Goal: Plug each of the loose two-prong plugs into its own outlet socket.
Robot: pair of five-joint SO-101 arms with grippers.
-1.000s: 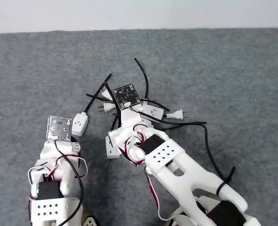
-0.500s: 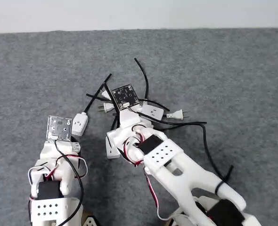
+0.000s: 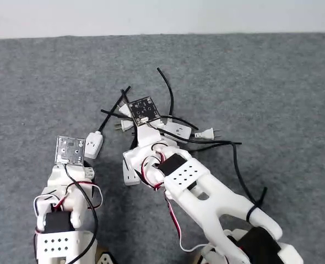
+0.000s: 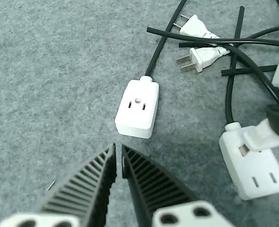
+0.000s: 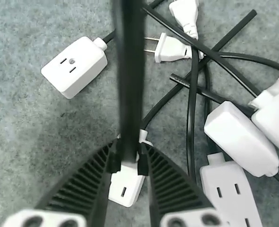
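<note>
Your right gripper (image 5: pixel 128 151), jaws clamped on a black cord (image 5: pixel 128 71), faces the plug (image 5: pixel 172 48) ahead, prongs toward the outlet socket (image 5: pixel 74 59); left gripper (image 4: pixel 118 149) jaws nearly closed, empty.

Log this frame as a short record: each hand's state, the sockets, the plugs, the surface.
left hand: shut, empty, just short of a white socket
right hand: shut on a black cord, over a second socket
loose plugs: three, prongs bare, none inserted
cords: black, crossing around the plugs
surface: grey carpet
</note>
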